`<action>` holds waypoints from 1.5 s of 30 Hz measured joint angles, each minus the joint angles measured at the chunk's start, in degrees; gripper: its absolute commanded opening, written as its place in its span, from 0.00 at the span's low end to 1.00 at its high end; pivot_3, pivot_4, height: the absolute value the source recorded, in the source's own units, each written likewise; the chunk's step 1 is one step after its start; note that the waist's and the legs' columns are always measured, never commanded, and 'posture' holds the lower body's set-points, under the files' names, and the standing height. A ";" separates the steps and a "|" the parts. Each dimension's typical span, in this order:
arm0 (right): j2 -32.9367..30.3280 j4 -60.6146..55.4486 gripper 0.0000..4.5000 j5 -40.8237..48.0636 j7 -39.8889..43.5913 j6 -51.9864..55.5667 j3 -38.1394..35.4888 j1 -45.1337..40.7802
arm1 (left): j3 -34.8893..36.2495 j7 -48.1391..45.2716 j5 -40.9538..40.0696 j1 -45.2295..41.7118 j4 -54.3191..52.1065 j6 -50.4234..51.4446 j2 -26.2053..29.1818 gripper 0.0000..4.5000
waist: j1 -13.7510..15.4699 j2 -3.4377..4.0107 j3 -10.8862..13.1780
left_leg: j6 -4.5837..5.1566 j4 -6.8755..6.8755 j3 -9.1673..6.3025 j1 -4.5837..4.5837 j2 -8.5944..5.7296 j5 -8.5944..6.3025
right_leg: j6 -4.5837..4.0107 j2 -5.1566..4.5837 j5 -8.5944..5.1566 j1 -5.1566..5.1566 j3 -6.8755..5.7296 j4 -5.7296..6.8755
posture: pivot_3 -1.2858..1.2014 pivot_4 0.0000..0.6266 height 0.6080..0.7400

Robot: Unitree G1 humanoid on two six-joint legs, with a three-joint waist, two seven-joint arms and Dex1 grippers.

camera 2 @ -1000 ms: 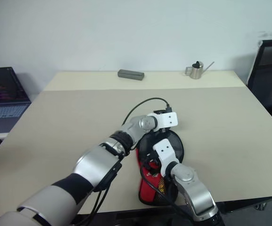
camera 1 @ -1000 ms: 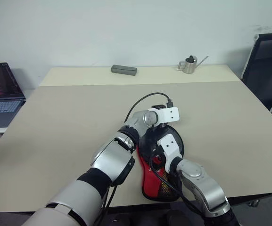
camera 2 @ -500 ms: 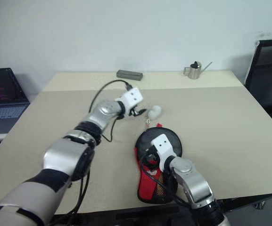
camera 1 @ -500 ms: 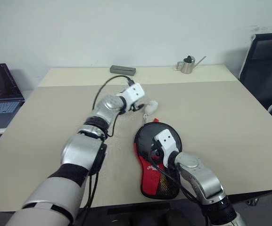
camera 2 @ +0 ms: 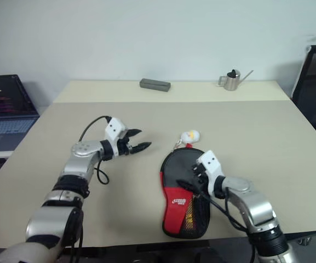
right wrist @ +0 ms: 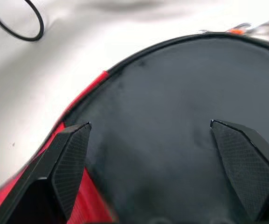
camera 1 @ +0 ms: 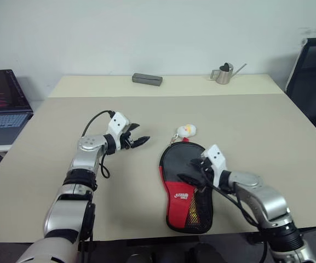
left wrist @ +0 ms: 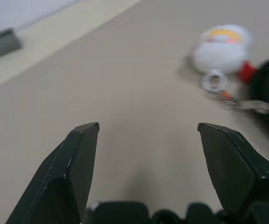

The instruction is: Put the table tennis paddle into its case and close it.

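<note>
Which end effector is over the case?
The right end effector: open, it hovers over the black-and-red paddle-shaped fabric case. The left end effector, also open, is over bare beige table beside it.

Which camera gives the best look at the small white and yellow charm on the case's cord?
The left wrist view: the small white and yellow charm appears large, with its ring visible, beyond the open left gripper. Both eye views show it tiny beside the black-and-red fabric case.

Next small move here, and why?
Probably pull both arms clear and check the zip. The case lies flat and looks shut, charm beside it; left tool is open off to the side, right tool open just over the case, holding nothing.
</note>
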 measured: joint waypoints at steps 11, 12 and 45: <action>-9.55 -6.64 1.00 12.98 6.57 6.74 -8.68 -5.54 | 0.33 1.14 -6.69 13.00 -25.09 16.45 2.93 0.82 | 0.06 0.07 0.06 | 0.02 0.00 0.00 0.00 0.02 -0.01 | -0.03 -0.03 -0.02 0.03 -0.02 -0.02 | 0.52 0.24 1.00; -10.35 -6.38 1.00 13.13 7.17 6.59 -8.71 -6.14 | 0.37 1.07 -7.67 13.90 -27.24 17.87 3.30 0.82 | 0.06 0.08 0.07 | 0.02 0.00 0.01 -0.01 0.01 -0.01 | -0.03 -0.05 -0.02 0.03 -0.01 -0.03 | 0.52 0.24 1.00; -26.02 4.66 1.00 13.18 13.04 2.47 -13.47 -10.42 | -22.54 0.27 -1.44 10.45 -23.21 10.47 -10.39 0.82 | 0.70 0.35 0.33 | 0.39 0.72 0.14 -0.42 -0.18 -0.22 | -0.04 -0.29 -0.02 0.07 -0.09 -0.06 | 0.52 0.24 1.00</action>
